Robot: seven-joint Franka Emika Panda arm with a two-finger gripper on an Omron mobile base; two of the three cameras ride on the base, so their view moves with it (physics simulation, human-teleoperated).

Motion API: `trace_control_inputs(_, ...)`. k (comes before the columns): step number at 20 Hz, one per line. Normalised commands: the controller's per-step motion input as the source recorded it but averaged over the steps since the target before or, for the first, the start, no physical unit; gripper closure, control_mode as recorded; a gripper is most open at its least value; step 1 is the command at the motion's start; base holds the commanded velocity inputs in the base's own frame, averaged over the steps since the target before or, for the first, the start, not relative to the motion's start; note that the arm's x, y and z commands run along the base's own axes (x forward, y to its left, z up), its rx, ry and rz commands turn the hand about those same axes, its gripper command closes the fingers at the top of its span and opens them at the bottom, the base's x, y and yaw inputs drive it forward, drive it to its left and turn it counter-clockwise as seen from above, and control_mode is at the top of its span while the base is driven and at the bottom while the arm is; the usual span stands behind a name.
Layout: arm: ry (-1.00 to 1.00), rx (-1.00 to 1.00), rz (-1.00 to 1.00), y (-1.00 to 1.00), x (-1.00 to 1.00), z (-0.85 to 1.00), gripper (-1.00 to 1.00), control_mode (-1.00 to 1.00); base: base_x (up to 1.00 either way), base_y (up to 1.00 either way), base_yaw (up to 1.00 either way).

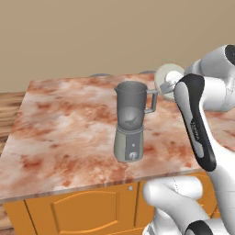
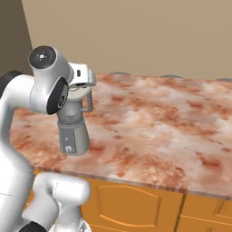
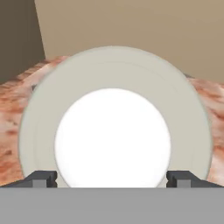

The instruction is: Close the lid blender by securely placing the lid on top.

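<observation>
now jaws grip lid point(image 3: 113, 131) beside blender point(image 1: 131, 120).

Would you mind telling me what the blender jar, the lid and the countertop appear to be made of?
Blender jar: smoky translucent plastic or glass; the inside shows through. Lid: matte plastic by its look, pale grey-green rim, white raised centre, no shine. Countertop: polished stone, probably marble or granite, judging by reddish-brown veining.

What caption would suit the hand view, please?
Gripper holding the lid face-on, marbled countertop behind.
</observation>
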Motion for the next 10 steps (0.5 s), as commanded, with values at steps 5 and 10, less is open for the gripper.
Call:
trace_control_inputs(5,0.02,0.0,0.05,0.63,0.64,0.33,1.0,-1.0,0.0,0.0,0.0)
trace_control_inputs(10,0.07,0.0,0.0,0.6,0.59,0.0,1.0,-1.0,0.0,0.0,0.0)
